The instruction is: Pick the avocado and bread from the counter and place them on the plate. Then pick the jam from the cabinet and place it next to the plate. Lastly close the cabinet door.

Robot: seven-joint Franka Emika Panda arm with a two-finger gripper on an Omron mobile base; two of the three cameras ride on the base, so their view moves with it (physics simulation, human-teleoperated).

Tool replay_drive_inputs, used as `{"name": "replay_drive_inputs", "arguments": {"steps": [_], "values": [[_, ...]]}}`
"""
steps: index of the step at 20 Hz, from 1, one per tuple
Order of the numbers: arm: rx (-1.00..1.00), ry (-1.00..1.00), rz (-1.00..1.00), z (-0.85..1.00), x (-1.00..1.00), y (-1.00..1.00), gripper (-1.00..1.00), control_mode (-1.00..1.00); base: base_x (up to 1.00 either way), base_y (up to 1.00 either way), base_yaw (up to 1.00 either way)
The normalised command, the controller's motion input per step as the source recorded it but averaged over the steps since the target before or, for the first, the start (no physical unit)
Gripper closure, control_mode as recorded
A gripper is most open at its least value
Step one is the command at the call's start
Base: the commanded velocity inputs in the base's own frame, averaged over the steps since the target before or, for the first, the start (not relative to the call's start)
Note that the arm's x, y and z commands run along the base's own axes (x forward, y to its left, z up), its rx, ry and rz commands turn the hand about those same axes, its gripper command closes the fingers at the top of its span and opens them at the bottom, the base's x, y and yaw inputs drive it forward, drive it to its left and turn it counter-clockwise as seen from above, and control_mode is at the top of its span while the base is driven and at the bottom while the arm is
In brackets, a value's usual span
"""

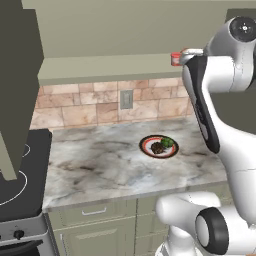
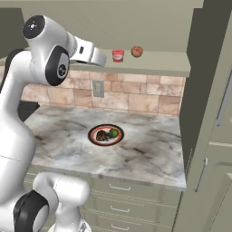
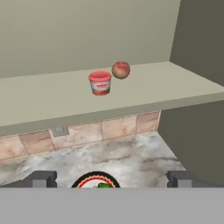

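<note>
The plate [image 1: 150,153] [image 2: 93,138] lies on the marbled counter [image 1: 95,165] with the dark brown bread [image 1: 157,148] [image 2: 102,135] and the green avocado [image 1: 168,143] [image 2: 113,133] on it. The red jam jar [image 3: 100,82] [image 2: 118,55] stands on the cabinet shelf [image 3: 52,96], and the arm partly covers the jam [image 1: 175,59] in the left base view. My gripper [image 3: 111,180] [image 2: 102,59] is open and empty. It hovers at shelf height in front of the jam and apart from it. The cabinet door [image 1: 17,75] stands open.
A reddish apple-like ball [image 3: 120,70] [image 2: 137,51] sits just right of the jam on the shelf. The side wall of a tall cabinet rises at the right. A stove [image 1: 20,175] adjoins the counter's left end. An outlet [image 1: 126,99] is on the tiled backsplash.
</note>
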Motion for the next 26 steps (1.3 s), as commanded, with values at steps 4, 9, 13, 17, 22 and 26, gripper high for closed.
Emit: {"name": "replay_drive_inputs", "arguments": {"steps": [4, 9, 13, 17, 22, 26], "values": [[-0.03, 0.00, 0.00, -0.02, 0.14, 0.00, -1.00, -1.00, 0.00, 0.00, 0.00], [-0.01, 0.00, 0.00, -0.10, 0.09, 0.00, -1.00, -1.00, 0.00, 0.00, 0.00], [0.00, 0.00, 0.00, -0.03, 0.12, 0.00, -1.00, -1.00, 0.00, 0.00, 0.00], [0.00, 0.00, 0.00, -0.04, 0.14, 0.00, -1.00, -1.00, 0.00, 0.00, 0.00], [0.00, 0.00, 0.00, -0.04, 0.19, 0.00, -1.00, -1.00, 0.00, 0.00, 0.00], [-0.01, 0.00, 0.00, -0.05, 0.17, 0.00, -1.00, -1.00, 0.00, 0.00, 0.00]]}}
